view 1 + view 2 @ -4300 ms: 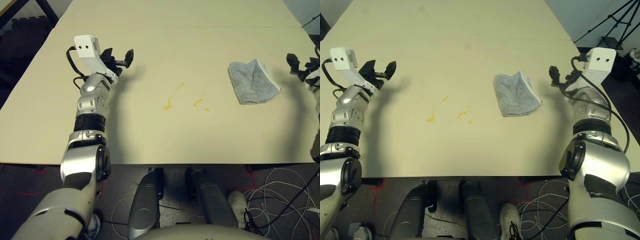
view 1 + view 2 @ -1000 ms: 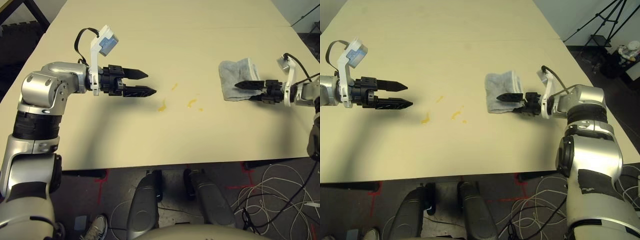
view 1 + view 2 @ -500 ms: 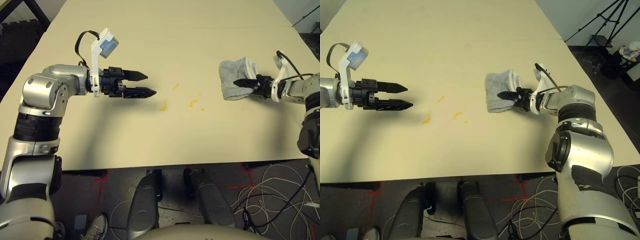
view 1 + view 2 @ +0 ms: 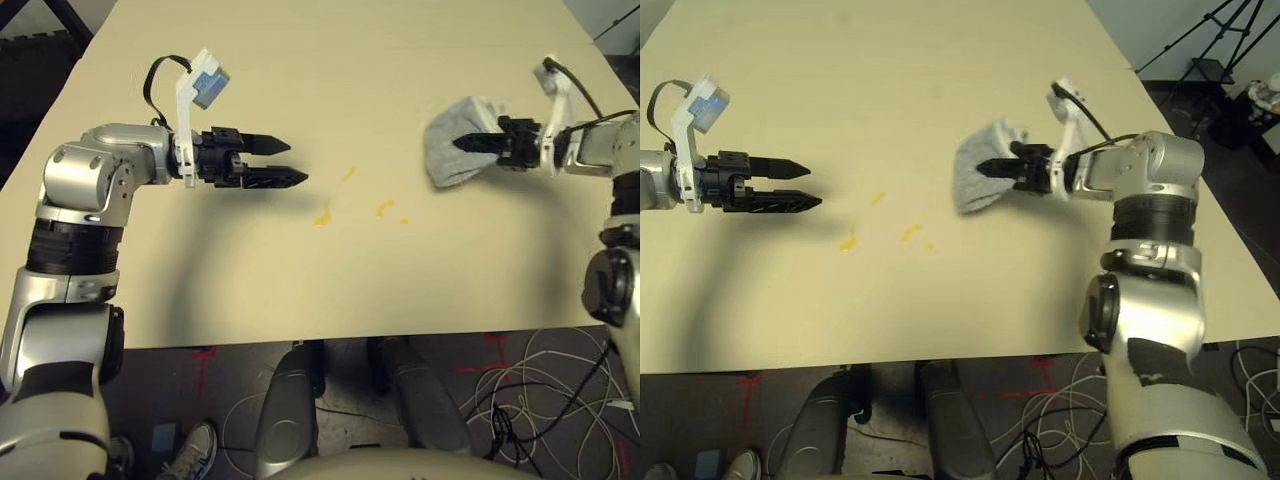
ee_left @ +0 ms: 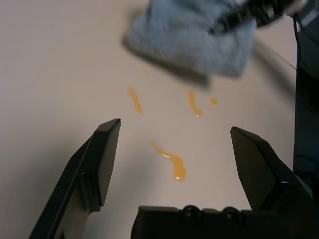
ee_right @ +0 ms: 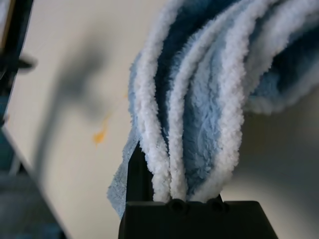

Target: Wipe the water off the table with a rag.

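The light-grey rag (image 4: 452, 148) hangs bunched above the beige table (image 4: 300, 60) at the right, with my right gripper (image 4: 462, 145) shut on its folds. In the right wrist view the rag (image 6: 199, 99) drapes over the fingers and hides them. The water (image 4: 322, 215) shows as a few small yellowish-orange streaks mid-table, left of the rag, with another streak (image 4: 385, 208) beside it. My left gripper (image 4: 296, 163) hovers open just left of the streaks and holds nothing. The left wrist view shows the water (image 5: 172, 162) between its fingers and the rag (image 5: 189, 40) beyond.
A faint seam (image 4: 890, 75) crosses the tabletop at the far side. Loose cables (image 4: 560, 370) lie on the floor beyond the table's near edge. A tripod (image 4: 1220, 30) stands off the far right corner.
My right gripper has shut on the rag and lifted it off the table, carrying it slightly toward the water. The left arm has hardly moved.
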Robot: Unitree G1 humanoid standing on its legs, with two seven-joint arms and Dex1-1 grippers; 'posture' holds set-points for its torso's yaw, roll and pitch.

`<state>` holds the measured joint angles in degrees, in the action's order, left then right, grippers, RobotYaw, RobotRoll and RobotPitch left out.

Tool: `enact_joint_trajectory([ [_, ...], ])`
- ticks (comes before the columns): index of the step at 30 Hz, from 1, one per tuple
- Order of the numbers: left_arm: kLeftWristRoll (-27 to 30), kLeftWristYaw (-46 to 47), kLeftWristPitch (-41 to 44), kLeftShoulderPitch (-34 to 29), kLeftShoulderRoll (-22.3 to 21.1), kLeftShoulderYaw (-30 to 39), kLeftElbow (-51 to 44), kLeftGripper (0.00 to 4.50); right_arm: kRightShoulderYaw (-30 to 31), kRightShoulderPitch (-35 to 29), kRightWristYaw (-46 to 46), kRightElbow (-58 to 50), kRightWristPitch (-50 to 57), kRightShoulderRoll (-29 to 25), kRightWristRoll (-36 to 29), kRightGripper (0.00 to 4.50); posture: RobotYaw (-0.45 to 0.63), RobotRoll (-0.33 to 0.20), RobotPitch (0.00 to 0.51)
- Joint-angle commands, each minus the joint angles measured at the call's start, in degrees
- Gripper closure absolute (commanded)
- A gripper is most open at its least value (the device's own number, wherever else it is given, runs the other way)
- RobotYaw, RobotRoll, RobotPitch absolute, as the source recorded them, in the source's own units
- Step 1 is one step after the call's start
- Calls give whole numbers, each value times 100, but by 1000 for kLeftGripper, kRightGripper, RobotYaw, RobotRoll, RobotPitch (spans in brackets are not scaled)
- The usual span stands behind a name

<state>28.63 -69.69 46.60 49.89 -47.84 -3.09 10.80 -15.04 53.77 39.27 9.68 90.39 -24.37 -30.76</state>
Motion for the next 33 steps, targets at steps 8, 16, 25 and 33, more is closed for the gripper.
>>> enact_joint_trajectory([
  [8,-189,-114,-135,130,88,-45,212,0,261,-446,-1712,-1492,211,1124,-2017,4456,13,0,297],
  [16,-187,-94,-78,58,93,-12,157,0,416,-678,-2682,-1418,211,1576,-2520,4456,15,0,306],
  [25,-231,-28,-76,100,199,-34,233,0,849,-964,-3164,-1407,211,1612,-1753,4456,7,0,315],
  [33,-229,37,-54,58,279,-10,212,0,874,-648,-3067,-1361,-130,850,-1011,4456,0,0,322],
])
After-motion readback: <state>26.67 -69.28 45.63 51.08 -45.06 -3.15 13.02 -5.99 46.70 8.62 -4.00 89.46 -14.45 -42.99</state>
